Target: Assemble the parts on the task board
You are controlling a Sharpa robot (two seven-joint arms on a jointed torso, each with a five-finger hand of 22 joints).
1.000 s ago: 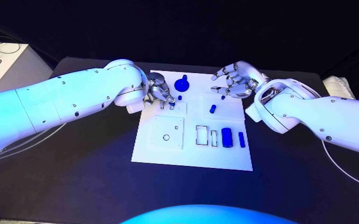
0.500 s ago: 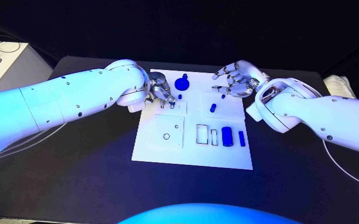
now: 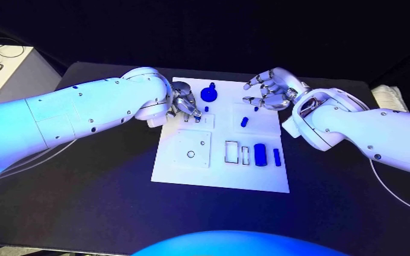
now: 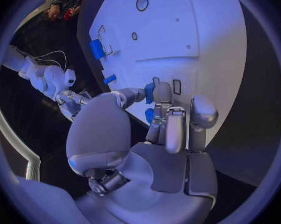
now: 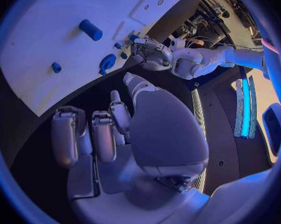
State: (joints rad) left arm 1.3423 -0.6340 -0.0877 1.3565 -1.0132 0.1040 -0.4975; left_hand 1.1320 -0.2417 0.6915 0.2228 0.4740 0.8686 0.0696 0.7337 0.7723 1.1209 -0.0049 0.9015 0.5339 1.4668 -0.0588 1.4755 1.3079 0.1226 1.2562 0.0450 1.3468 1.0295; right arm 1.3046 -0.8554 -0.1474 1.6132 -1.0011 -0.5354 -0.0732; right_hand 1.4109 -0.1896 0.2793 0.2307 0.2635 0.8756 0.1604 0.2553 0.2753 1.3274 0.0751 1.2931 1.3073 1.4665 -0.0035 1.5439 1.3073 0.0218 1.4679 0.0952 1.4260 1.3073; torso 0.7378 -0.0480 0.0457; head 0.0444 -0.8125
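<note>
White task board lies mid-bench, blue parts standing in its slots. The left hand reaches over the board's far left corner, fingertips pinching a small blue part. The right hand hovers above the far right edge, fingers loosely curled, holding nothing.

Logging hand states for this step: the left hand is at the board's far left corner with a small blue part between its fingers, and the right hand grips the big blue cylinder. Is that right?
Not quite. The right hand holds nothing; the head view shows it off the board's far right corner, with the blue cylinder lying on the board. The left hand does have a small blue part between its fingers.
</note>
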